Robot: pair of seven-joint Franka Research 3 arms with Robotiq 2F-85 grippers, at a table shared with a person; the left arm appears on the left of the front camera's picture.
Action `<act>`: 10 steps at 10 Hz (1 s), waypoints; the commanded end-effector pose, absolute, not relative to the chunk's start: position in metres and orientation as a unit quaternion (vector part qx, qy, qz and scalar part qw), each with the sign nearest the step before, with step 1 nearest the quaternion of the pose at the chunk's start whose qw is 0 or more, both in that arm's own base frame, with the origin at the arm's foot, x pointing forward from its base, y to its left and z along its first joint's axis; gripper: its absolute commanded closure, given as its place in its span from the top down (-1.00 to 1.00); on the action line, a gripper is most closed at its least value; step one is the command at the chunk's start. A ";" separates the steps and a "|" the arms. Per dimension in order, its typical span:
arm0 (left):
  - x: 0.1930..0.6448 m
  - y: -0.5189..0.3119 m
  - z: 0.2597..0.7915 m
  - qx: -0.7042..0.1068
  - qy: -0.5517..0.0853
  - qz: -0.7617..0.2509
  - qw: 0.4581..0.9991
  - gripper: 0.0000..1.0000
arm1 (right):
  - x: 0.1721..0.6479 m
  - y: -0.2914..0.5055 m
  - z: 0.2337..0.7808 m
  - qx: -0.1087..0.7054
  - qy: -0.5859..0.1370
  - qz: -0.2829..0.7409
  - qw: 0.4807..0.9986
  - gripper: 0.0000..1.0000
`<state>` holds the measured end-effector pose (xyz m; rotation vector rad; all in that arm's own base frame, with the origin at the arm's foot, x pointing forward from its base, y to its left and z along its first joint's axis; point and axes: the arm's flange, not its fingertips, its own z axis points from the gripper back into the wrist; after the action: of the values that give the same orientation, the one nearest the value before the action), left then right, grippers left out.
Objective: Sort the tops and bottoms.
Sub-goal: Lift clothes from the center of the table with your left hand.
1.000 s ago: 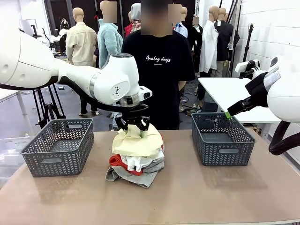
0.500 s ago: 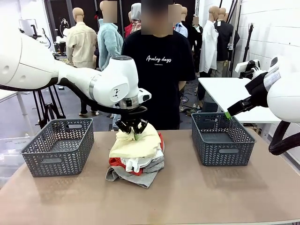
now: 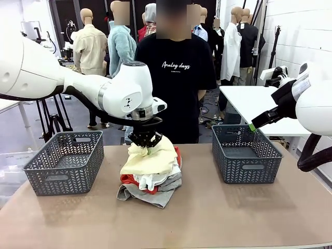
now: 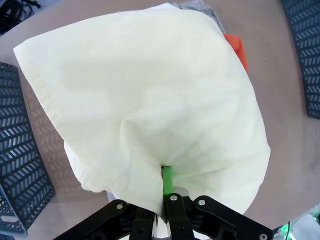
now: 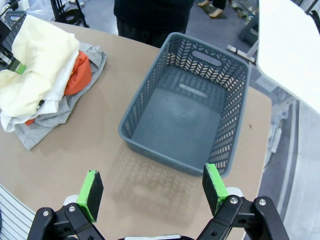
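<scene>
Front view: the left claw (image 3: pixel 148 147) is pressed together on a bunched fold of the cream top (image 3: pixel 151 160). That top crowns the clothes pile at mid-tabletop (image 3: pixel 218 218), between the left basket (image 3: pixel 62 176) and the right basket (image 3: pixel 246 168). Under it lie the white T-shirt (image 3: pixel 150 180), the orange-red top (image 3: pixel 128 179) and a grey garment (image 3: pixel 162 194). The right claw (image 5: pixel 152 192) hangs spread near the right basket, holding nothing.

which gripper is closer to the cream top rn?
Left. The left gripper is shut on a fold of the cream top. The right gripper hangs open over by the right basket, well apart from it.
</scene>
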<state>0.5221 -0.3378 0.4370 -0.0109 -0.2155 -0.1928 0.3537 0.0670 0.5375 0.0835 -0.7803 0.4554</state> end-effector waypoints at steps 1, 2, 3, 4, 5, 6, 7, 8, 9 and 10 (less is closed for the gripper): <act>0.522 -0.339 0.436 -0.007 -0.109 -0.099 0.989 -1.00 | 0.355 0.066 0.536 0.041 -0.377 0.221 0.898 1.00; 0.522 -0.339 0.436 -0.007 -0.109 -0.099 0.989 -1.00 | 0.355 0.066 0.536 0.041 -0.377 0.221 0.898 1.00; 0.522 -0.339 0.436 -0.007 -0.109 -0.099 0.989 -1.00 | 0.355 0.066 0.536 0.041 -0.377 0.221 0.898 1.00; 0.522 -0.339 0.436 -0.007 -0.109 -0.099 0.989 -1.00 | 0.355 0.066 0.536 0.041 -0.377 0.221 0.898 1.00; 0.522 -0.339 0.436 -0.007 -0.109 -0.099 0.989 -1.00 | 0.355 0.066 0.536 0.041 -0.377 0.221 0.898 1.00; 0.521 -0.340 0.437 -0.006 -0.107 -0.098 0.989 -1.00 | 0.355 0.066 0.536 0.041 -0.377 0.221 0.898 1.00; 0.540 -0.333 0.480 -0.005 -0.110 -0.094 0.990 -1.00 | 0.355 0.066 0.536 0.041 -0.377 0.221 0.898 1.00; 0.564 -0.322 0.528 -0.008 -0.117 -0.087 0.989 -1.00 | 0.355 0.066 0.536 0.041 -0.377 0.221 0.898 1.00; 0.587 -0.315 0.568 0.018 -0.143 -0.068 0.987 -1.00 | 0.355 0.066 0.536 0.041 -0.377 0.221 0.898 1.00; 0.608 -0.311 0.601 0.012 -0.158 -0.053 0.986 -1.00 | 0.355 0.066 0.536 0.041 -0.377 0.221 0.898 1.00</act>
<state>0.5711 -0.2993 0.5766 0.0005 -0.3014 -0.1215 0.3535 0.0667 0.5378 0.0835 -0.7811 0.4549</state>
